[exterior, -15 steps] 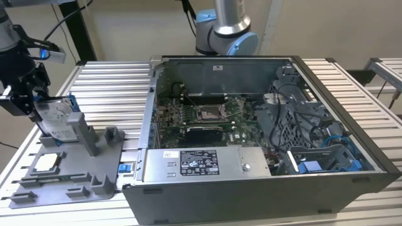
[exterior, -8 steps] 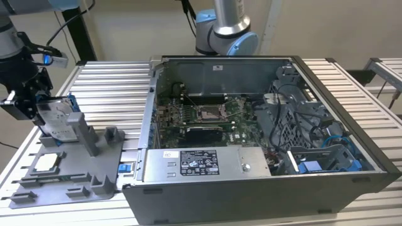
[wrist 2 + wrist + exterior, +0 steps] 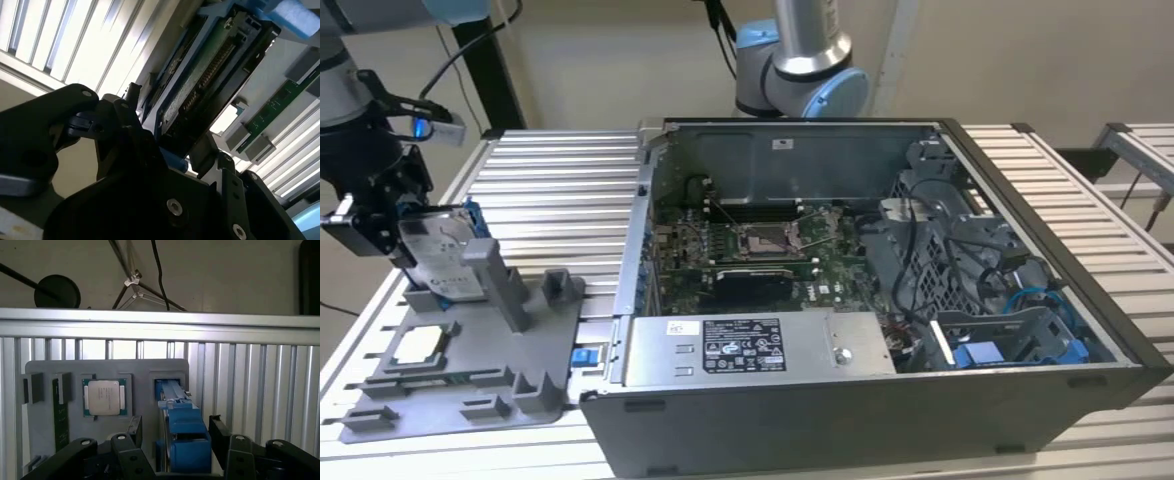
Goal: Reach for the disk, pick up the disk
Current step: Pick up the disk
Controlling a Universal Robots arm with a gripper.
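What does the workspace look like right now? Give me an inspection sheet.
Surface: slatted aluminium table carrying a grey fixture.
Job's things: disk standing upright in a fixture slot.
Clutter: processor chip in the fixture; open computer case with its power supply.
Grippers: pincer open, straddling the disk.
Cables: blue cables inside the case.
Surroundings: another robot arm behind the case.

Disk (image 3: pixel 438 250): I see silver-grey metal, a white label and a bright blue frame.
Gripper (image 3: pixel 176 432): black on my screen.
Tray (image 3: pixel 534 350): plain mid-grey.
Chip (image 3: pixel 104 397): silver with a green rim.
Table (image 3: pixel 547 190): pale, striped with ribs.
Computer case (image 3: pixel 854 430): dark grey; I see a green board (image 3: pixel 761 240) inside.
Metal box (image 3: pixel 854 345): grey with a black-and-white label.
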